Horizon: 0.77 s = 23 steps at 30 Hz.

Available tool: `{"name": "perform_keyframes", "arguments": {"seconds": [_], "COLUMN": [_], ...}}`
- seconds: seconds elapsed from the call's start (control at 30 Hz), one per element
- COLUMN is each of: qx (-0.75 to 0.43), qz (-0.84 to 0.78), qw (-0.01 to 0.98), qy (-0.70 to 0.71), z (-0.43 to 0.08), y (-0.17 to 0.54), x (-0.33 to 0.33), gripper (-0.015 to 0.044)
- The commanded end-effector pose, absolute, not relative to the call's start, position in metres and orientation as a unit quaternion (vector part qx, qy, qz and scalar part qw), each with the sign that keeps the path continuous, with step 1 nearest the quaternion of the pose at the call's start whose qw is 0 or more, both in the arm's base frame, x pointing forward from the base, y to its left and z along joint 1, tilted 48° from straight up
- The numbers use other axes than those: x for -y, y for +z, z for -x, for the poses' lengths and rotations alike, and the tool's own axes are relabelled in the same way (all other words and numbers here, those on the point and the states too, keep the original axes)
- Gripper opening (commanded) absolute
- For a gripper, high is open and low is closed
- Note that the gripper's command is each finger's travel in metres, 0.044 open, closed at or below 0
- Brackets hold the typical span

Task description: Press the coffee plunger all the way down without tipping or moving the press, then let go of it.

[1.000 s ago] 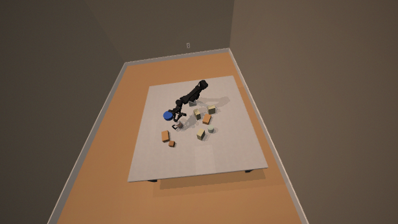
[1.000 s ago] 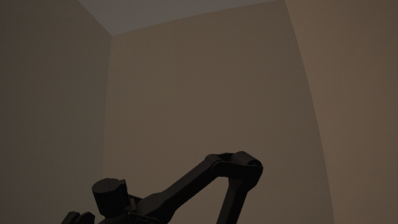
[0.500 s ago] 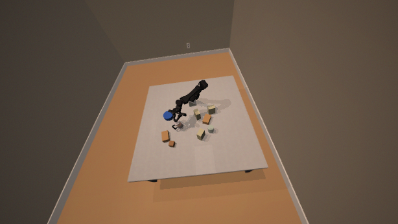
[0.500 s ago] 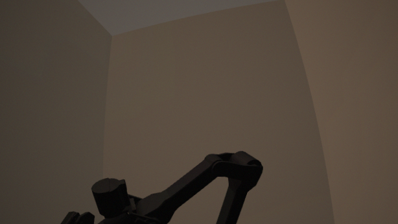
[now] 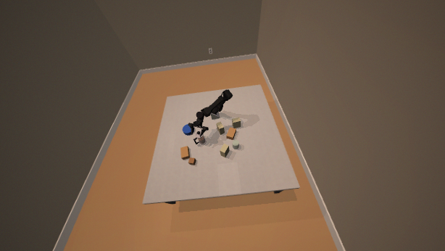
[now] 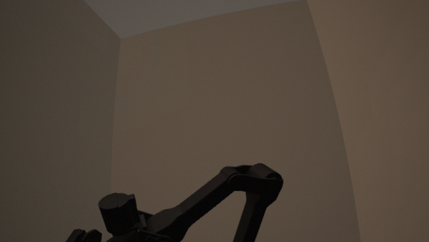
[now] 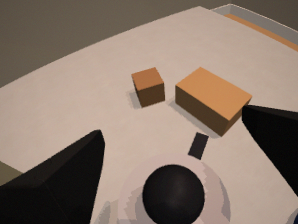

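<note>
Jaws (image 5: 203,131) apart, the plunger's black knob (image 5: 198,133) (image 7: 173,194) between them; desk edges (image 5: 221,196) (image 7: 100,43) well away.

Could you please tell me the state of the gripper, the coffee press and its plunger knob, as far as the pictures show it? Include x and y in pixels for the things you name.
Gripper (image 7: 173,124): open, fingers wide apart, knob not held.
Coffee press (image 5: 201,139) (image 7: 132,186): upright on the table.
Plunger knob (image 5: 198,133) (image 7: 173,194): free of the fingers; whether it is all the way down, I cannot tell.
</note>
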State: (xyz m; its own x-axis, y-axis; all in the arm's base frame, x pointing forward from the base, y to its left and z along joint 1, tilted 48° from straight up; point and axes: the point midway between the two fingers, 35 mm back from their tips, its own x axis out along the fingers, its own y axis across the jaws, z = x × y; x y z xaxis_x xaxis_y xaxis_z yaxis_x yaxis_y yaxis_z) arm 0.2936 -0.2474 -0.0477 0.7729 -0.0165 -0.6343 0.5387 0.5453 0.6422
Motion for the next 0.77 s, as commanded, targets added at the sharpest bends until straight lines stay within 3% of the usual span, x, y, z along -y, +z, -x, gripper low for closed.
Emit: {"name": "perform_keyframes", "arguments": {"seconds": [0.0,0.23,0.73], "qx": [-0.294,-0.299,-0.299], "qz": [-0.445,-0.447,-0.447], "qw": [0.829,0.827,0.827], "qy": [-0.169,-0.163,-0.163], "z": [-0.292,-0.266,-0.265], "y": [-0.043,0.019,0.019], "x": [0.252,0.287,0.286], "gripper": [0.0440,0.0440,0.0440]}}
